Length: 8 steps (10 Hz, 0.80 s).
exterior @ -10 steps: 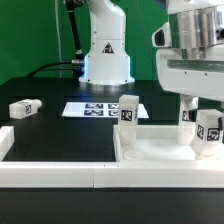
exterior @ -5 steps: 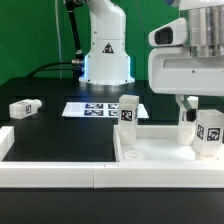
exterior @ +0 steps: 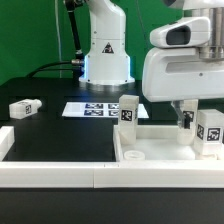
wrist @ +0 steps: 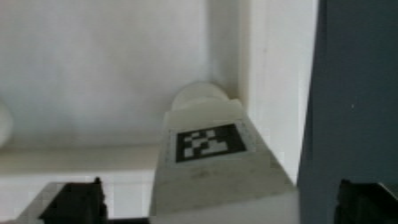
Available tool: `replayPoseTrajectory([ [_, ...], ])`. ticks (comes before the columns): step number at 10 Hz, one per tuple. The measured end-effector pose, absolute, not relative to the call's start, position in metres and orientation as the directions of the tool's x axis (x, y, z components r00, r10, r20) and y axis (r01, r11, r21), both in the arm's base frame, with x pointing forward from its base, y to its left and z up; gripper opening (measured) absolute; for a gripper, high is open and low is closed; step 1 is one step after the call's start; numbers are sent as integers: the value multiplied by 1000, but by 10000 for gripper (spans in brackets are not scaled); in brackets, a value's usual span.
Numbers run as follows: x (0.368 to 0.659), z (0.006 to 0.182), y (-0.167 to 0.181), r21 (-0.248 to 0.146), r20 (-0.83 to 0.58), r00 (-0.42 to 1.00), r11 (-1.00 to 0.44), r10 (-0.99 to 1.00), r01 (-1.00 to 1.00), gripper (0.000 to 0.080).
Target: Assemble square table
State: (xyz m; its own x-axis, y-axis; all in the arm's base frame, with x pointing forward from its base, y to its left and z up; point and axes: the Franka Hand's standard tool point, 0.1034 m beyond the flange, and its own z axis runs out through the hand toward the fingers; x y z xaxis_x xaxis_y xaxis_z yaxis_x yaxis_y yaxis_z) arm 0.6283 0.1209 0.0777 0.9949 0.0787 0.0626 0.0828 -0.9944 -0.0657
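The square table's white tray-like top [exterior: 165, 158] lies at the exterior view's lower right. One tagged white leg [exterior: 128, 110] stands upright at its far left corner. A second tagged leg [exterior: 209, 133] stands upright on the top at the right. My gripper [exterior: 198, 110] hangs over this second leg, open. In the wrist view that leg [wrist: 210, 145] stands between the two dark fingertips [wrist: 71, 205], with a gap on each side. My gripper [wrist: 217, 205] holds nothing. A third leg [exterior: 24, 107] lies loose on the black table at the left.
The marker board [exterior: 95, 109] lies flat in front of the robot base [exterior: 105, 50]. Long white border rails [exterior: 55, 172] run along the table's front and left edges. A small round boss [exterior: 135, 157] sits inside the top near its front left.
My gripper's jaws have widened slightly off the right leg. The hand has turned in place. The leg stays upright.
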Motion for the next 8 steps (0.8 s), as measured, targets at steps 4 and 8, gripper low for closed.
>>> replayPoseTrajectory([
  [4, 628, 78, 122, -78, 53, 998, -996, -44, -40, 292],
  [8, 627, 78, 118, -98, 26, 911, -908, -411, -407, 293],
])
